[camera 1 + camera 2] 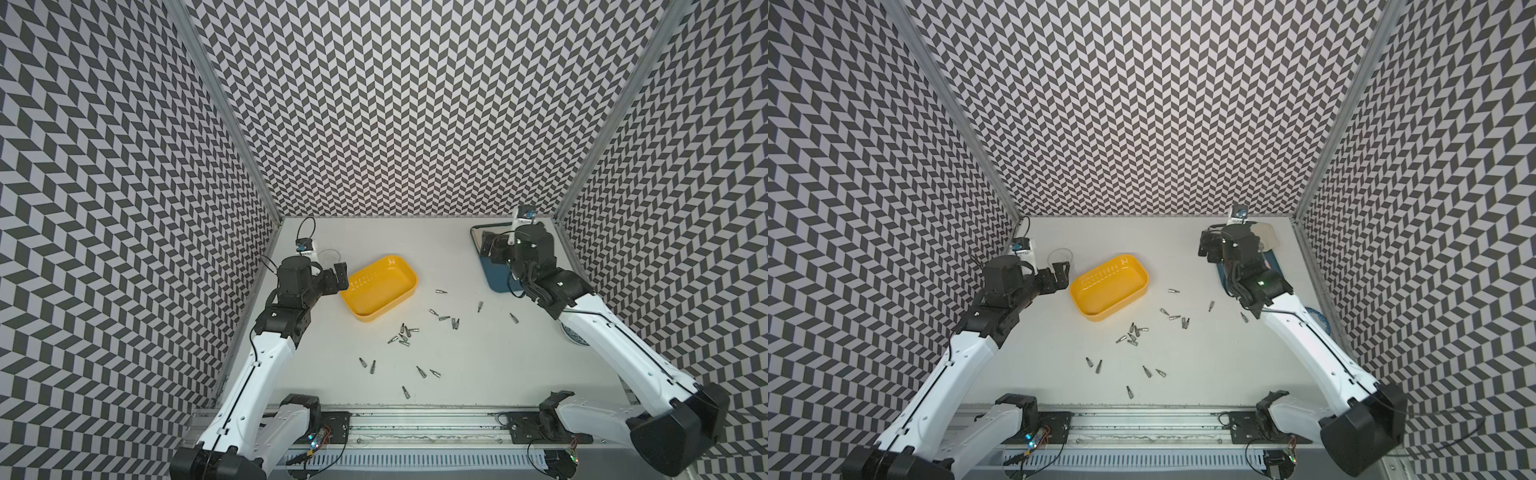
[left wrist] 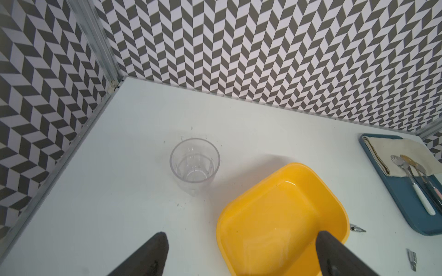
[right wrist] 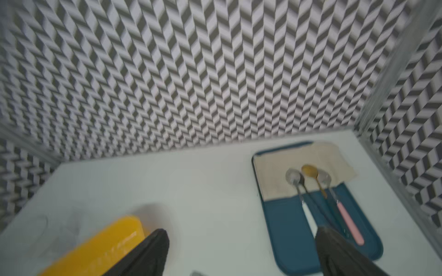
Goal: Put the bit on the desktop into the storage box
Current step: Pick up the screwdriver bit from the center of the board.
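White light reflections (no logo) on storage box (image 1: pixel 379 291)

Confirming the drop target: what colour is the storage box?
The storage box is plain bright yellow, shown best in the left wrist view.

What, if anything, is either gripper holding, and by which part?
Nothing: the left gripper and right gripper are both open and empty; the bits lie on the desktop.

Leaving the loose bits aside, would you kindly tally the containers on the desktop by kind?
storage box: 1
clear cup: 1
blue tray: 1
blue-patterned dish, partly hidden by the right arm: 1
Total: 4
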